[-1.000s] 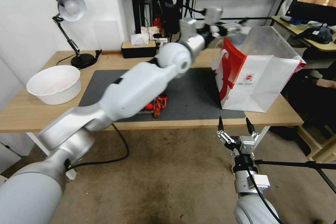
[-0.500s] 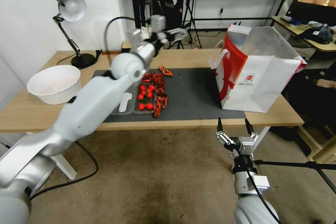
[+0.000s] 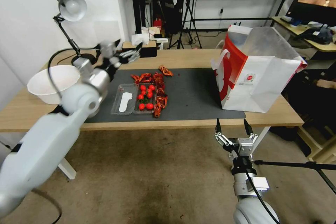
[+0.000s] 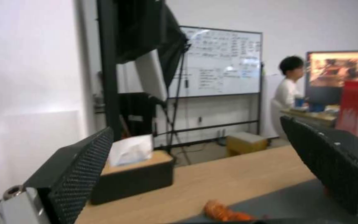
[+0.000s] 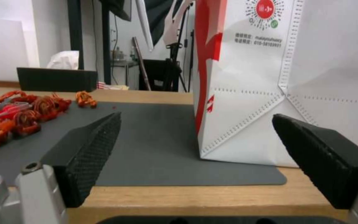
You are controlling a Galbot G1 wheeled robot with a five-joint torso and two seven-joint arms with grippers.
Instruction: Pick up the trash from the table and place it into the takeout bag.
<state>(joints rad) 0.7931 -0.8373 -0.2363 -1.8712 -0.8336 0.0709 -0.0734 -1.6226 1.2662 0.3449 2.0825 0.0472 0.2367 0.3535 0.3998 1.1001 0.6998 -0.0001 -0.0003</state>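
Note:
The trash on the table (image 3: 196,59) is a clear plastic tray (image 3: 134,103) of small red tomatoes and a spread of red shell scraps (image 3: 157,84) on the dark grey mat (image 3: 192,91). The takeout bag (image 3: 260,77) stands open and upright at the mat's right end. My left gripper (image 3: 128,47) hangs open and empty above the mat's back left corner; between its fingers (image 4: 197,124) one orange shell scrap (image 4: 224,213) shows. My right gripper (image 3: 231,121) is open and empty below the table's front edge, facing the bag (image 5: 278,77) and the shells (image 5: 29,109).
A round white basin (image 3: 54,84) sits at the table's left end, with a desk lamp (image 3: 71,7) behind it. A black tissue box (image 3: 140,49) stands at the back edge. A dark stand bar (image 3: 297,164) crosses the floor at my right.
My left arm has swung from above the takeout bag leftward across the table to the mat's back left corner, uncovering the tray and shells. The right arm has stayed put.

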